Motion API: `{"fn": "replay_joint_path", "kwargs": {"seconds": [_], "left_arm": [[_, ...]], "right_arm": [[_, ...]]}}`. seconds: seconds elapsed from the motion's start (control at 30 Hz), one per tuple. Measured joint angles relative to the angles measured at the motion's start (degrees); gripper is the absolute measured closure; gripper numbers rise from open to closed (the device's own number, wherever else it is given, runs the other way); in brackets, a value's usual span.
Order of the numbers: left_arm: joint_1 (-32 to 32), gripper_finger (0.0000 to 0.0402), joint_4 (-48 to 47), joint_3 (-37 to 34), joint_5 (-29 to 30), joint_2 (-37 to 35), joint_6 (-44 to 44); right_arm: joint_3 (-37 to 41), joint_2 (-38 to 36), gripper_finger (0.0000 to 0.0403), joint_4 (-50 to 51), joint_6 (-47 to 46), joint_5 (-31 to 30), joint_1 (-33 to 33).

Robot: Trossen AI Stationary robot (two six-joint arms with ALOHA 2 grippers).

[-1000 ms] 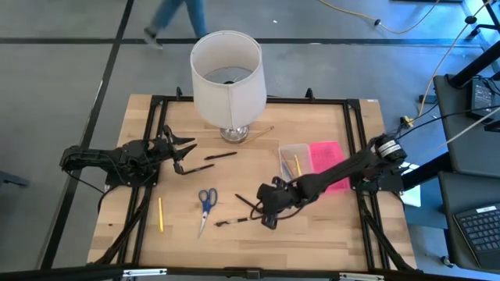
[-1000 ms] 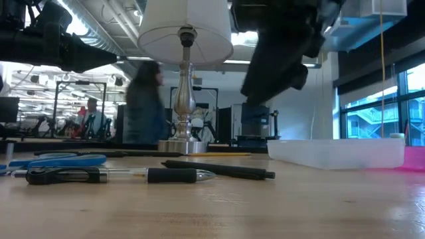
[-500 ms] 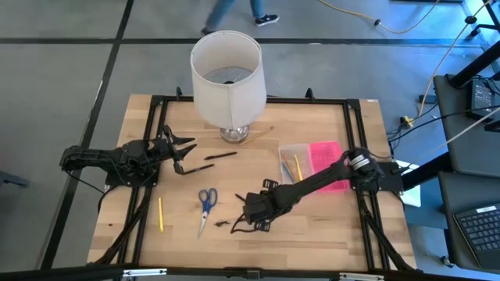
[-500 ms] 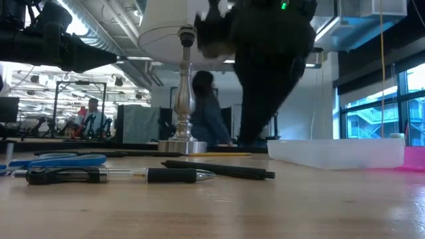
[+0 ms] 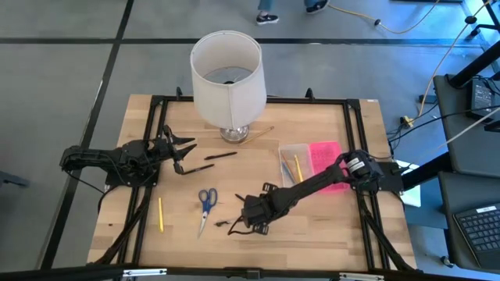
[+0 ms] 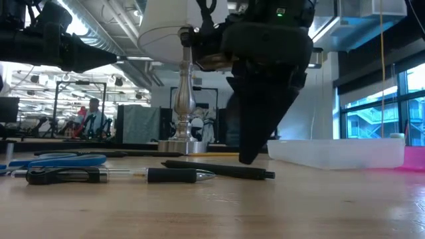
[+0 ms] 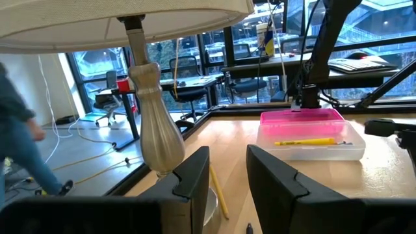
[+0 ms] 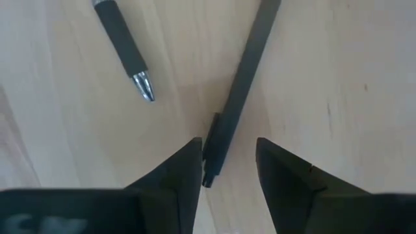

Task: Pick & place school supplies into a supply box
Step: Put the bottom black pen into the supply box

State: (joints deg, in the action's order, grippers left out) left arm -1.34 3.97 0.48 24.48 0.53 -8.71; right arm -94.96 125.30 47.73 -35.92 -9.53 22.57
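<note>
My right gripper (image 8: 227,166) is open and low over the table, pointing down. Its fingers stand on either side of the clip end of a black pen (image 8: 239,91) without touching it. A second dark pen with a silver tip (image 8: 123,42) lies beside it. In the high view this gripper (image 5: 248,219) is near the table's middle, toward the near edge. Blue-handled scissors (image 5: 206,201), a yellow pencil (image 5: 161,213) and another dark pen (image 5: 221,156) lie flat on the table. The clear supply box (image 5: 293,161) holds yellow pencils, its pink lid (image 5: 328,160) open beside it. My left gripper (image 5: 183,153) waits open at the left.
A white lamp (image 5: 227,74) stands on its metal base at the far middle of the table, close to the box and the left gripper. Black frame rails run along the table's edges. Bare wood lies near the front edge. People move in the room beyond.
My right gripper has come down over the two dark pens until its fingertips are close to the tabletop. The pens, the scissors and the left arm have stayed put.
</note>
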Motion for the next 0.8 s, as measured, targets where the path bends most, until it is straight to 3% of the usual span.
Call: {"fn": "replay_joint_path", "kwargs": {"seconds": [0.57,0.8], "left_arm": [[0.0,0.0304,0.0,0.0,-0.1,0.0,0.0],[0.0,0.0304,0.0,0.0,-0.1,0.0,0.0]], "right_arm": [[0.3,2.6,0.0255,-1.2,-4.4,2.8,0.5],[0.1,2.8,0.0295,-1.0,-4.3,3.2,0.5]]}}
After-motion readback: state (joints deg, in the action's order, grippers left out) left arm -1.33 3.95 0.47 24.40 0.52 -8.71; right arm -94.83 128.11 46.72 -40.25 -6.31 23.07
